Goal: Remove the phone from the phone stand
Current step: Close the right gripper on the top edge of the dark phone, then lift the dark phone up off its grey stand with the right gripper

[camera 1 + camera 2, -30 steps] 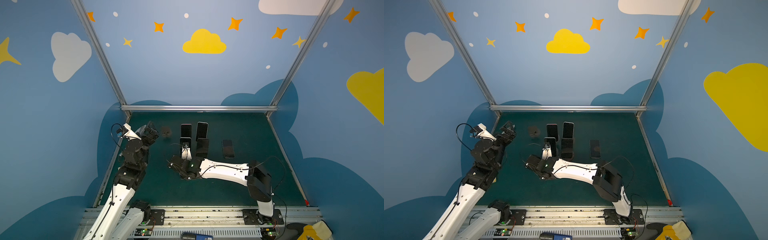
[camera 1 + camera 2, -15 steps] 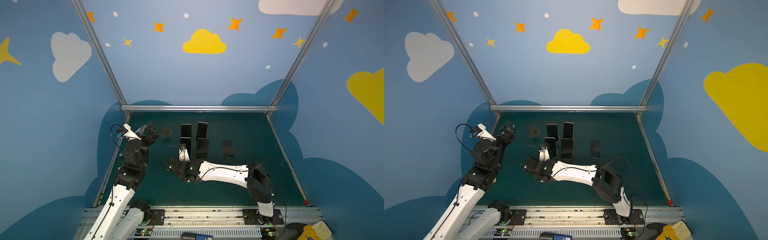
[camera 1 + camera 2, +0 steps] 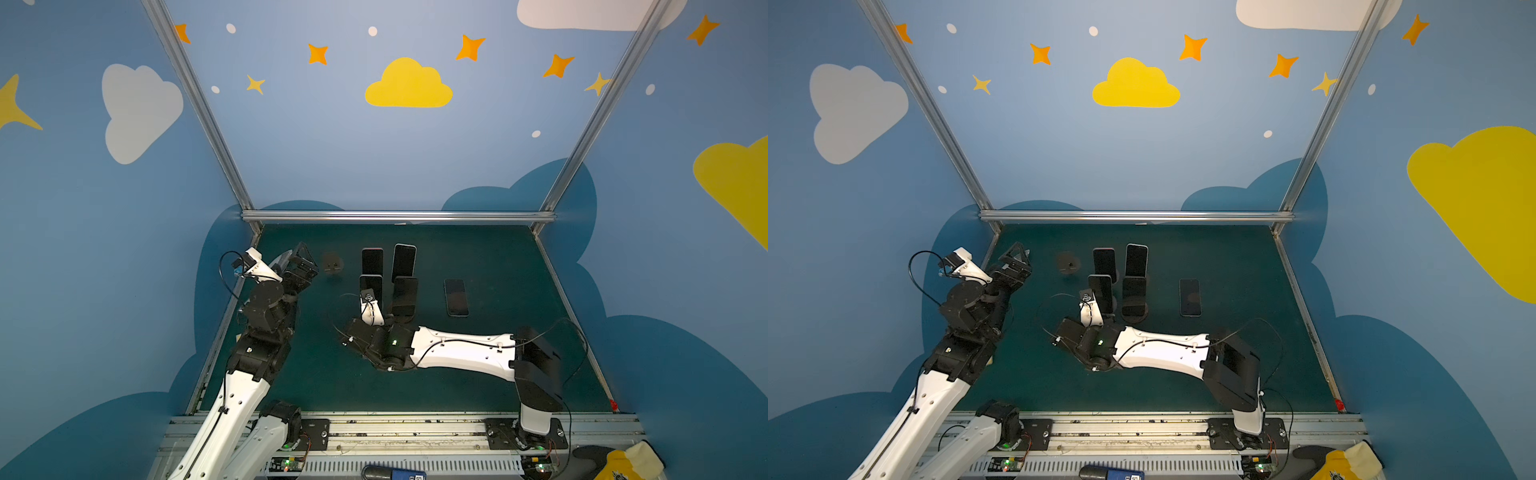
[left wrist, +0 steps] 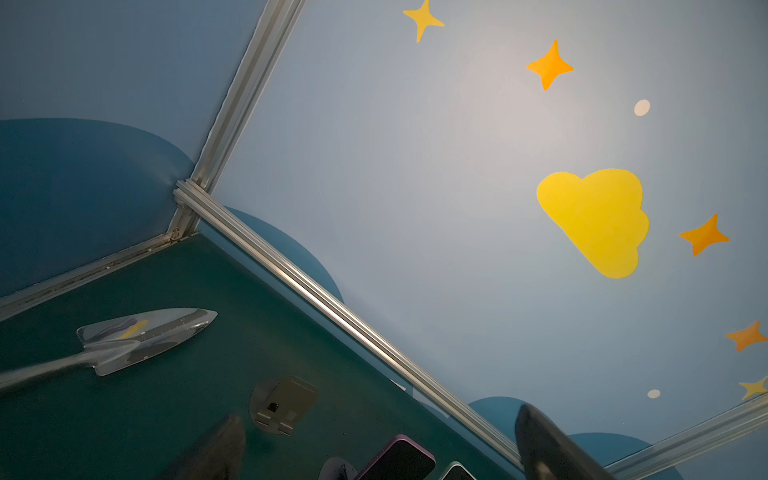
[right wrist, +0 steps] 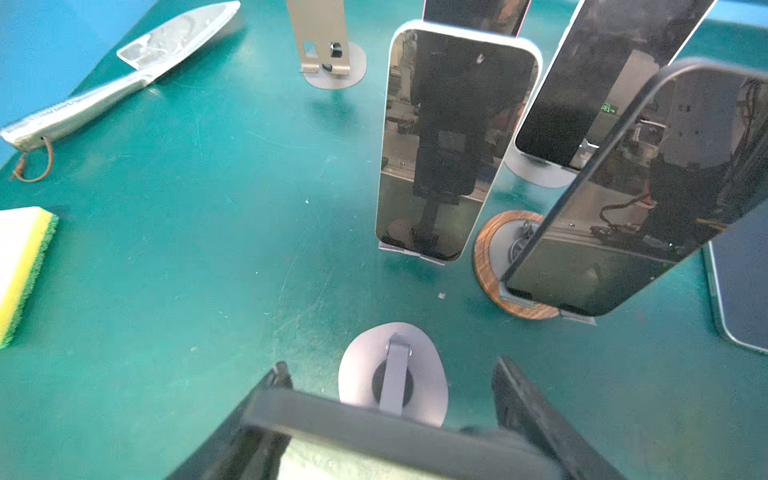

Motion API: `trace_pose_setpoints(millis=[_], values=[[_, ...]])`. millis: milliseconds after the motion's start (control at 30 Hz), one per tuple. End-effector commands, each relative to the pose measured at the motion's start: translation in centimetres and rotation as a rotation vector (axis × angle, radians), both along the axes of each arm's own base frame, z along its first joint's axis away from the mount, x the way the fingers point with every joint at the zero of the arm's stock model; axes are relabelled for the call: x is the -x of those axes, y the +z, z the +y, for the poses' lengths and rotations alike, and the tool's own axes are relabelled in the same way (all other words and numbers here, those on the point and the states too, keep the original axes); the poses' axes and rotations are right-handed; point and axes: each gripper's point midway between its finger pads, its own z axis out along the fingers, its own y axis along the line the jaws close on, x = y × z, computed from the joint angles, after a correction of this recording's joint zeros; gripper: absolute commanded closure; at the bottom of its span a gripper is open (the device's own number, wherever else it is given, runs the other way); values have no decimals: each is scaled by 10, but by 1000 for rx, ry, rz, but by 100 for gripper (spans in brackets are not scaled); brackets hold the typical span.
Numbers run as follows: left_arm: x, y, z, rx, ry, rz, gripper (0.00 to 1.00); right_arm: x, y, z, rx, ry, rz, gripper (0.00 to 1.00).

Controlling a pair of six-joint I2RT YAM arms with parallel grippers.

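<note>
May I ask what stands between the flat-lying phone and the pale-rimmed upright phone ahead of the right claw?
A dark phone on a wood-rimmed stand, clearest in the right wrist view.

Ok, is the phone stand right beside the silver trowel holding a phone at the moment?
No, the stand beside the trowel is empty, with its backplate and ledge bare.

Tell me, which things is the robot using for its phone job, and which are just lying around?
For the job:
right gripper; the phone it clamps; its grey stand.

Just lying about:
silver trowel; yellow sponge; empty stand; flat phone; four other standing phones, untouched; left gripper, open and idle.
</note>
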Motion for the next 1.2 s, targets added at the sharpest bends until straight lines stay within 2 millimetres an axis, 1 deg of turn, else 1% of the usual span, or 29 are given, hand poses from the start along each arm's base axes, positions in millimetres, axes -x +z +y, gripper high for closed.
trace_pose_setpoints(millis=[0,200,333,500,633,867,1000,1167], values=[[-2,2,-4,-3,-24,-14,0,0,37,-2,-79,3,-55,29],[-5,0,-7,-1,-40,-7,0,2,51,-14,-82,11,-78,30],[-6,0,-10,-3,-53,-7,0,5,57,-26,-96,9,-81,30],[-10,1,-25,-11,-128,-8,0,8,64,-48,-109,-10,-86,31],[-11,1,-32,-16,-159,-9,0,9,70,-68,-105,-29,-106,31],[-13,3,-51,-48,-235,-2,0,10,74,-93,-73,-35,-115,32],[-12,4,-58,-56,-263,-7,0,9,80,-114,-50,-53,-137,32],[-11,8,-78,-73,-351,-14,0,4,89,-153,-18,-97,-166,32]])
